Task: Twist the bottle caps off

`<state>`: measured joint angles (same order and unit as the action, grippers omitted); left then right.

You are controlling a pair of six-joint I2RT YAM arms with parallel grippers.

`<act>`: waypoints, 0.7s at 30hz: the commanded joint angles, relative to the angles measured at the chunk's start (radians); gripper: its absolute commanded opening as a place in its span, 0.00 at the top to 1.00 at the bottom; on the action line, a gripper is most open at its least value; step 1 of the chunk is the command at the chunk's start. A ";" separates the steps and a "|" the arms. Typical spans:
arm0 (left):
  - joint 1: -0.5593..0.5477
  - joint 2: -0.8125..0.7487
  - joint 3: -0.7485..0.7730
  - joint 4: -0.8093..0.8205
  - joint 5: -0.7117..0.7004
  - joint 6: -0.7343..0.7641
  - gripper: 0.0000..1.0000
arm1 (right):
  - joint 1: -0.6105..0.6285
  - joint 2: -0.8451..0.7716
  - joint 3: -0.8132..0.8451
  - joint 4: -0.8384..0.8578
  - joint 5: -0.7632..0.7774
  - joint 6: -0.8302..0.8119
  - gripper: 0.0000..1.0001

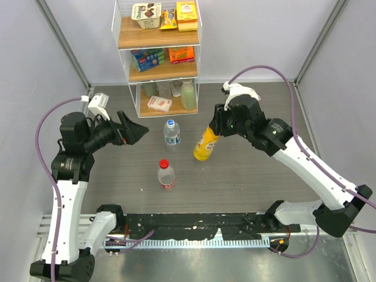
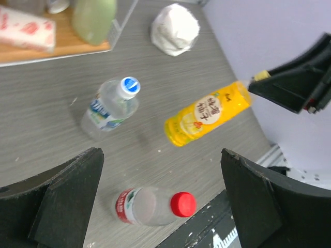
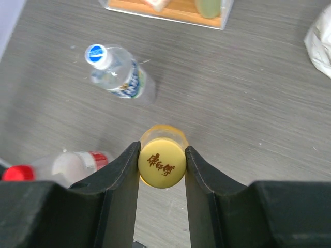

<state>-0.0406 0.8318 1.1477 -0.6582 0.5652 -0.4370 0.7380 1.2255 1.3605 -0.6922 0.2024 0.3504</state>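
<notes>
The yellow bottle [image 1: 205, 145] is held tilted in the air above the table's middle. My right gripper [image 1: 215, 129] is shut on its yellow cap [image 3: 162, 163], one finger on each side. The clear bottle with a blue label [image 1: 171, 135] stands upright left of it, with its white, blue-topped cap [image 1: 170, 124] on. The clear bottle with a red label [image 1: 167, 177] stands nearer, with its red cap [image 1: 164, 164] on. My left gripper [image 1: 136, 130] is open and empty, held above the table left of the blue-label bottle. In the left wrist view the red cap [image 2: 183, 203] shows between the spread fingers, far below.
A wire shelf rack [image 1: 157, 59] stands at the back with snack boxes and a pale green bottle [image 1: 188, 94]. A crumpled white bag [image 2: 175, 28] lies right of the rack. A black rail [image 1: 194, 226] runs along the near edge. Grey walls close both sides.
</notes>
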 commanded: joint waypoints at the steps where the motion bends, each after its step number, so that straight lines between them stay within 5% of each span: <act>1: 0.004 0.015 0.038 0.185 0.257 -0.045 0.00 | 0.000 0.038 0.214 -0.107 -0.167 -0.065 0.98; 8: -0.028 0.087 0.070 0.301 0.400 -0.080 0.00 | -0.034 0.074 0.341 -0.115 -0.524 -0.030 0.98; 15: -0.194 0.161 0.101 0.298 0.316 -0.040 0.00 | -0.100 0.072 0.301 0.064 -0.750 0.094 0.98; 21: -0.419 0.262 0.182 0.143 0.159 0.101 0.00 | -0.172 0.072 0.270 0.181 -0.843 0.206 0.98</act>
<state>-0.3565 1.0489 1.2640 -0.4442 0.8196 -0.4313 0.6006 1.2991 1.6382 -0.6609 -0.5159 0.4587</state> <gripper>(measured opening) 0.995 0.404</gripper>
